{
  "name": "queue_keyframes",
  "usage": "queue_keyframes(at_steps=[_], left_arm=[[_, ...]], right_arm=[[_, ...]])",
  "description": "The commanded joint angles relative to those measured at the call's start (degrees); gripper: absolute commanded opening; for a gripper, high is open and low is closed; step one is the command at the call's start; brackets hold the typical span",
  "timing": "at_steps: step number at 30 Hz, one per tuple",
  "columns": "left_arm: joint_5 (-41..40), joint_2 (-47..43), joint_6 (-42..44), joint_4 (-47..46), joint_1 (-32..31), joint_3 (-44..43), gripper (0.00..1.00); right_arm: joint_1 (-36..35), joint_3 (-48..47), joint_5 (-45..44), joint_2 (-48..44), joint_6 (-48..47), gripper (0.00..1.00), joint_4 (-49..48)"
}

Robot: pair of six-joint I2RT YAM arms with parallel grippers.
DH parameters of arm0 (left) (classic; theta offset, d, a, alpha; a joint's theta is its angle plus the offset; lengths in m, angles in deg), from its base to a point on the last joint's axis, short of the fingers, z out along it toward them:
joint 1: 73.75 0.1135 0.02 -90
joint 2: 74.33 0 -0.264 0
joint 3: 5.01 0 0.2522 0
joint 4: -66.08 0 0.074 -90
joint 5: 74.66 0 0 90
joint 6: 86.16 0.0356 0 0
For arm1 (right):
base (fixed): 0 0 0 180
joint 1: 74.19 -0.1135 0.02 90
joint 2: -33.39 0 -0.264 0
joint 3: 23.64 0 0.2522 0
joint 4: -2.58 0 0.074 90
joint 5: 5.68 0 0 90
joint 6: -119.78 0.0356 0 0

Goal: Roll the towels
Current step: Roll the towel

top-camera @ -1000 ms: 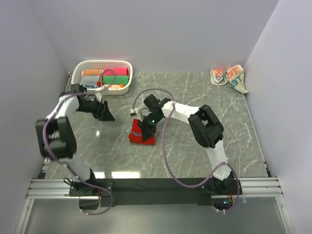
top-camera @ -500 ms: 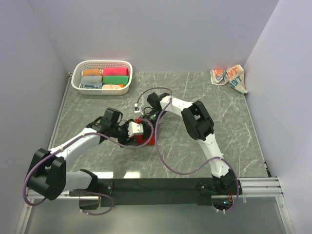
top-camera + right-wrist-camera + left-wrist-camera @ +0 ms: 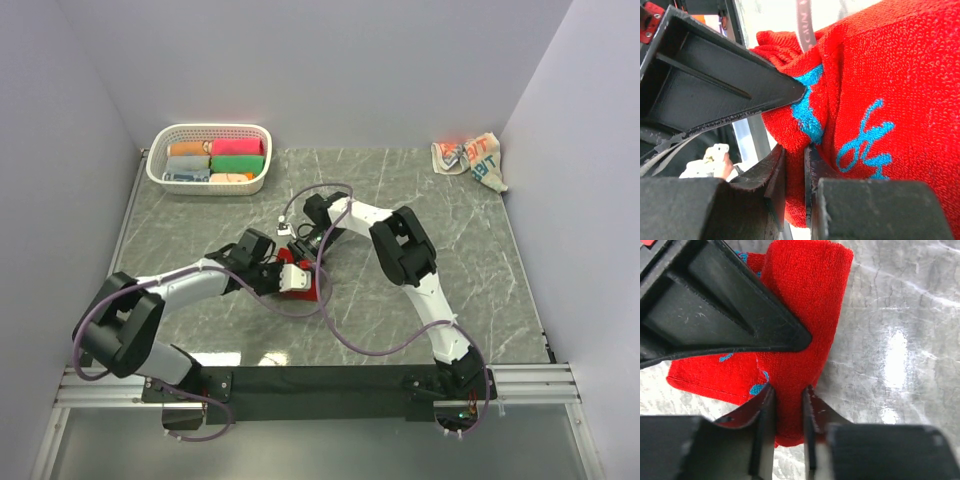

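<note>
Lying at the centre of the top view, the red towel [image 3: 297, 284] is looped terry cloth with blue script, bunched into a thick fold on the grey marbled table [image 3: 200, 225]. A white slatted basket [image 3: 210, 131] of rolled towels [image 3: 236, 147] sits upper left. The cream towel [image 3: 470, 160] lies crumpled upper right (well apart from both arms). The left hand [image 3: 790, 365] and right hand [image 3: 797, 122] are each nearly closed, pinching the red towel's folds from opposite sides.

Left arm [image 3: 180, 285]: stretched low from the near-left corner toward mid-surface [image 3: 470, 240]
Left gripper [image 3: 795, 365]: jaws pinched on a fold of the red towel [image 3: 303, 291]
Right arm [image 3: 405, 250]: elbow raised; wrist bent down at mid-surface
Right gripper [image 3: 792, 125]: jaws clamped on the same towel's edge; just beside the left gripper
</note>
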Motion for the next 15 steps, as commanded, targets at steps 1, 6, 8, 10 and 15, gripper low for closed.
queue_keyframes(at_steps=[1, 6, 8, 10, 15], left_arm=[[-2.65, 4.07, -0.23, 6.66, -0.29, -1.46, 0.21], [1.12, 6.44, -3.48, 19.99, -0.21, -6.11, 0.17], [3.31, 9.33, -4.54, 24.32, 0.06, -8.05, 0.16], [5.16, 11.27, -5.42, 29.31, 1.19, -10.78, 0.16], [11.23, 20.49, -6.91, 38.30, 4.36, -20.95, 0.15]], right_arm=[[0.43, 2.57, -5.86, -3.45, 2.22, 0.07, -1.70], [5.42, 6.36, -13.33, -13.19, 6.10, 0.44, -6.63], [7.45, 7.06, -15.96, -16.46, 6.19, 0.48, -6.99], [11.14, 10.38, -17.64, -22.43, 7.50, 0.49, -9.87], [17.91, 23.04, -21.51, -40.84, 9.70, 0.47, -20.77]])
